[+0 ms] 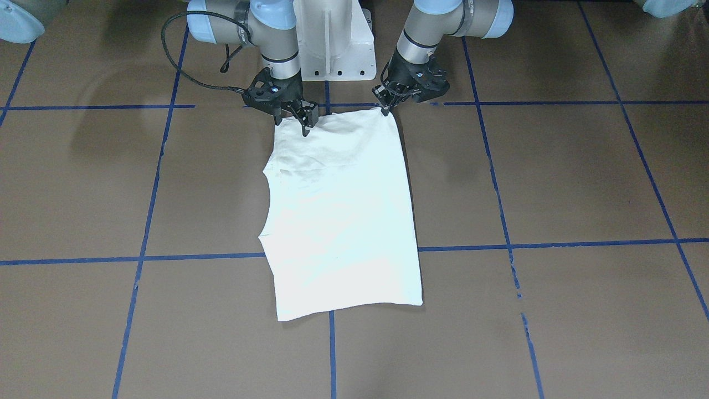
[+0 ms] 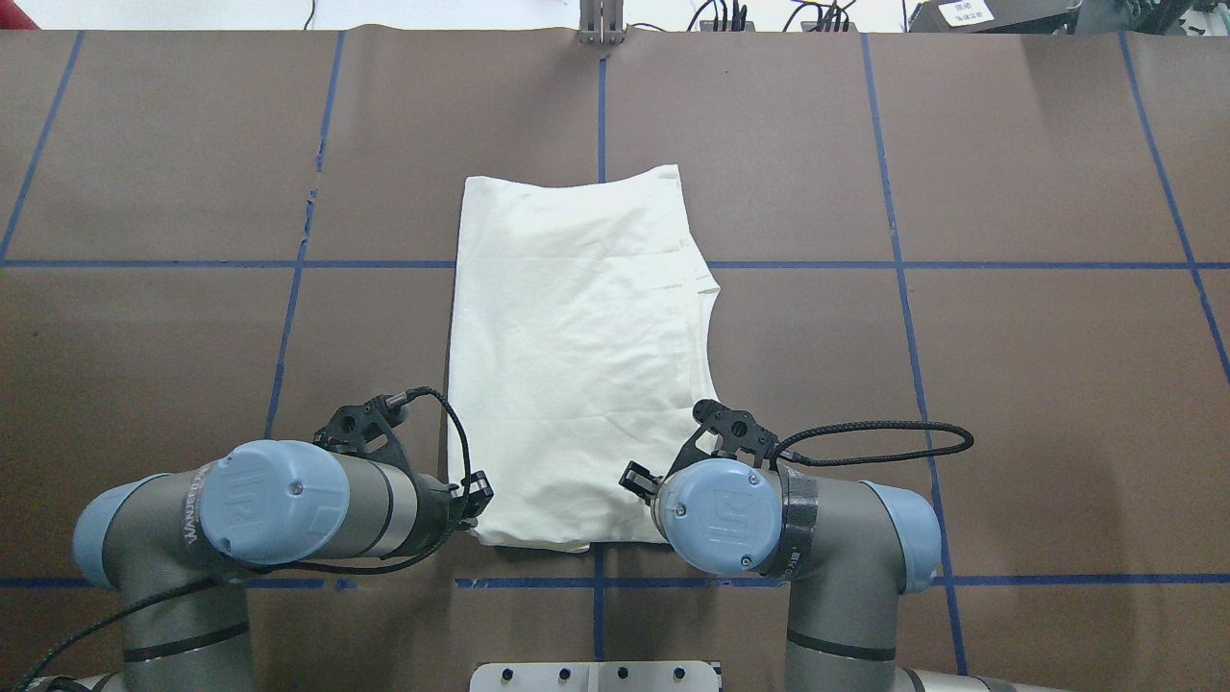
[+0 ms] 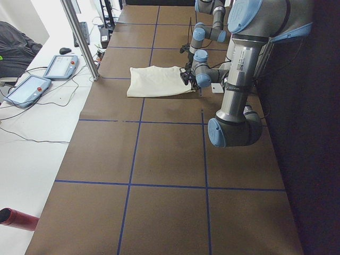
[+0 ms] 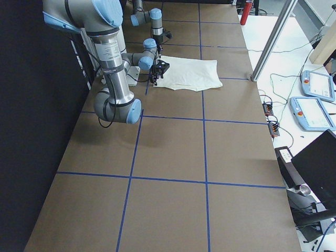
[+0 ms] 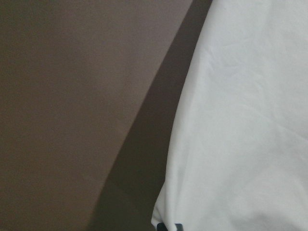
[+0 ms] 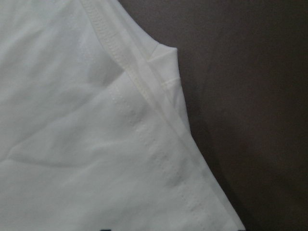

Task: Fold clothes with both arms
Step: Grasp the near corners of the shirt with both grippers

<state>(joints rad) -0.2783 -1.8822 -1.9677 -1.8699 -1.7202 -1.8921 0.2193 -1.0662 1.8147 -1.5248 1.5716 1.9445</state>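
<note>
The cream-white T-shirt point(image 1: 343, 221) lies folded into a long strip on the brown table, plain side up, so its print is hidden. It also shows in the overhead view point(image 2: 577, 356). My left gripper point(image 1: 386, 109) is shut on the shirt's corner nearest the robot, on the overhead view's left point(image 2: 476, 500). My right gripper point(image 1: 306, 123) is closing on the other near corner, mostly hidden under its wrist in the overhead view point(image 2: 639, 479). The left wrist view shows cloth held just above the table, with a shadow beside it point(image 5: 240, 134) point(image 6: 72, 144).
The white pedestal base point(image 1: 332, 39) stands just behind the grippers. Blue tape lines point(image 1: 554, 244) grid the table. A black cable loop point(image 2: 884, 442) hangs off the right wrist. Teach pendants point(image 3: 32, 87) and a metal post point(image 3: 79, 37) stand beyond the far edge.
</note>
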